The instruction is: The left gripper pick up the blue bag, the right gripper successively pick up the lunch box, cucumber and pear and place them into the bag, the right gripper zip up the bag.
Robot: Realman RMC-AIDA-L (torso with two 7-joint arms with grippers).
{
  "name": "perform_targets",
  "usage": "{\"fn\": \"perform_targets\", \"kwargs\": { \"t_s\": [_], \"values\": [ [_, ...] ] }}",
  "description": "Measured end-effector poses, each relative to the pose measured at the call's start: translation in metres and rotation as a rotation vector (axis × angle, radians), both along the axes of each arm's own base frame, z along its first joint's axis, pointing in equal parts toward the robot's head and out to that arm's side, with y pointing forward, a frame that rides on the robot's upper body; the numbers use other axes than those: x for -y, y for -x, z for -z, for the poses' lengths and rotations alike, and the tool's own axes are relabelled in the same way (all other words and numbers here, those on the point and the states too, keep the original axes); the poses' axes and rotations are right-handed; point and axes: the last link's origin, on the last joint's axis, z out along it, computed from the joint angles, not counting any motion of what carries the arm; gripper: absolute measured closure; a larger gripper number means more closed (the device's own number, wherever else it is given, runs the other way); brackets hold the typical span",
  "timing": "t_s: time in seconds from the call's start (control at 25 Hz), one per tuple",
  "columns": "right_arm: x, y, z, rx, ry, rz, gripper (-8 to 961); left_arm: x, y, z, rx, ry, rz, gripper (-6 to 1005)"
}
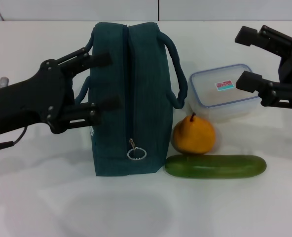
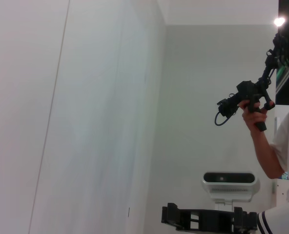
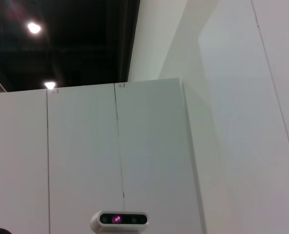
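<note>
In the head view the blue bag (image 1: 128, 98) stands upright on the white table, unzipped, its ring pull (image 1: 136, 153) at the near end. My left gripper (image 1: 104, 81) is open, its two fingers reaching toward the bag's left side near a loop handle. Right of the bag sit the lunch box (image 1: 224, 92), the yellow-orange pear (image 1: 194, 135) and, nearest me, the cucumber (image 1: 215, 166) lying crosswise. At the right edge my right gripper (image 1: 244, 57) hovers open above the lunch box's right side. Neither wrist view shows any of these.
The white table (image 1: 136, 207) runs out toward me in front of the bag. The wrist views face walls and a ceiling; the left wrist view also catches a person (image 2: 283, 146) holding a device and a camera unit (image 2: 230, 181).
</note>
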Motion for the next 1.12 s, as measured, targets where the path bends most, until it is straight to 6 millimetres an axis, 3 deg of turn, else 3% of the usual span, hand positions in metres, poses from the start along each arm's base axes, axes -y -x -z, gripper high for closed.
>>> {"fn": "perform_targets", "kwargs": {
  "t_s": [0.8,1.12],
  "values": [
    [0.0,0.0,0.0,0.001,0.0,0.001,93,-0.001,-0.001,0.0,0.009,0.027,-0.015,147],
    [0.001,-0.004,0.003,0.008,0.008,0.019,97,-0.032,-0.011,-0.022,-0.018,0.22,-0.178,157]
  ]
}}
